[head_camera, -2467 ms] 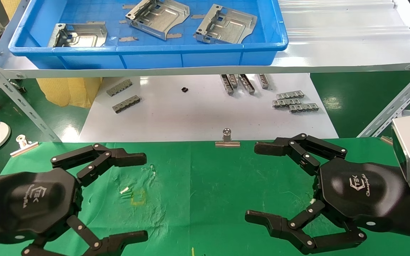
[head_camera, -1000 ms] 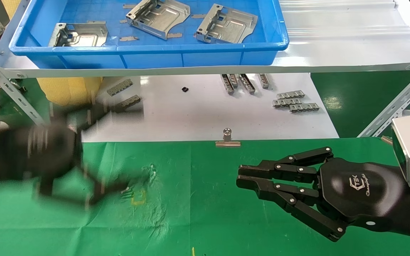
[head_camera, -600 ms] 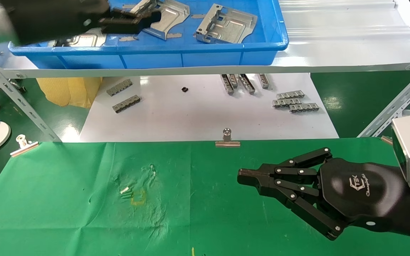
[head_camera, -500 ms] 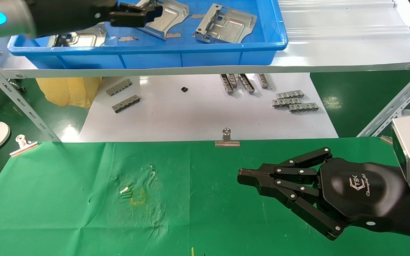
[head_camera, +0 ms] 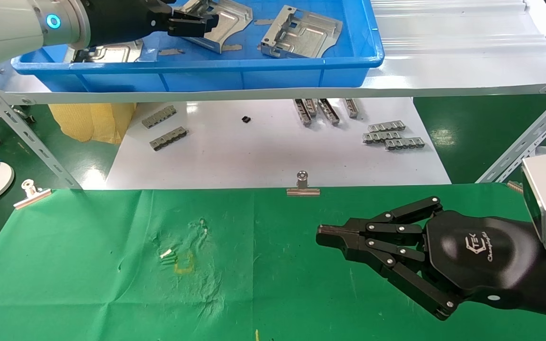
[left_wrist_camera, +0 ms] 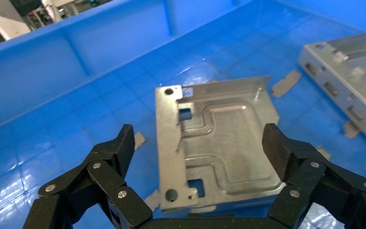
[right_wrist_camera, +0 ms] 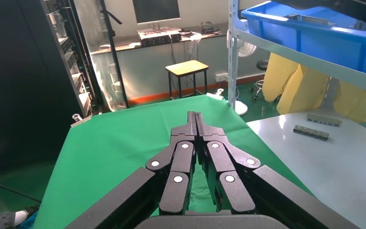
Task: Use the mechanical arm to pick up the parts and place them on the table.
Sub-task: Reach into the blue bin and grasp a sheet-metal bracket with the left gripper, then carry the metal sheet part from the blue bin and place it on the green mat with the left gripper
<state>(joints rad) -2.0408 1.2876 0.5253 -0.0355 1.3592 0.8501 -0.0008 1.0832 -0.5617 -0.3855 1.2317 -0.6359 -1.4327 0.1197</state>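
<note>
The metal plate [left_wrist_camera: 219, 148] nearest the left gripper is lying flat on the floor of the blue tray [head_camera: 254, 71] up on the shelf, embossed face up, its bent-up edge running away from the wrist. The left gripper [left_wrist_camera: 200, 140] is hanging just above it with fingers spread wide, one fingertip [left_wrist_camera: 124, 143] to each side, so the plate is sitting squarely in the gap, untouched. A straight descent looks like what the grasp needs. Two more plates [head_camera: 301, 33] are lying in the same tray. The right gripper [head_camera: 323, 234] is parked well above the green table [head_camera: 112, 284], fingers pressed together, far from the tray.
</note>
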